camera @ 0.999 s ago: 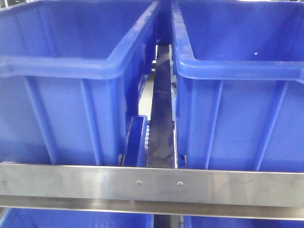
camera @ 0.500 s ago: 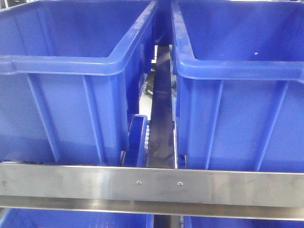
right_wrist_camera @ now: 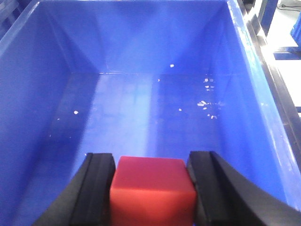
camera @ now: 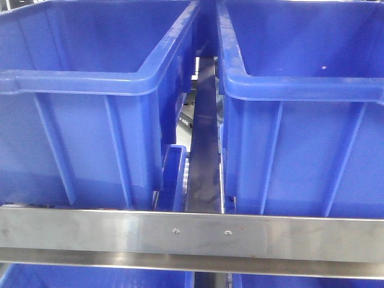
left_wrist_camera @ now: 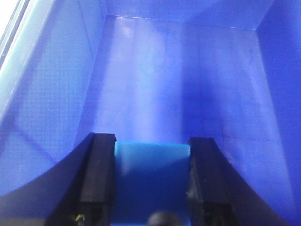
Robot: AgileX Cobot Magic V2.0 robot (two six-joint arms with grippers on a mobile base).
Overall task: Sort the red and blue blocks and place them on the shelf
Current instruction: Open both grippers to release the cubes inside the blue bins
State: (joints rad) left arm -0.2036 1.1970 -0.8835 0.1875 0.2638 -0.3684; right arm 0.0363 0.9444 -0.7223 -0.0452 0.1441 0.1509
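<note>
Blocks are both clamped: the light blue block (left_wrist_camera: 151, 176) sits between the left gripper (left_wrist_camera: 151, 183) fingers, the red block (right_wrist_camera: 151, 190) between the right gripper (right_wrist_camera: 151, 193) fingers. Left bin (camera: 78, 84) has shifted slightly since a second ago; release looks imminent.

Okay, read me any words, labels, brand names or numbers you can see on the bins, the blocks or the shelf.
None: no view shows readable text.
The blue bins, the shelf rail, the red block and the light blue block carry no lettering; the rail shows only two small screws.
</note>
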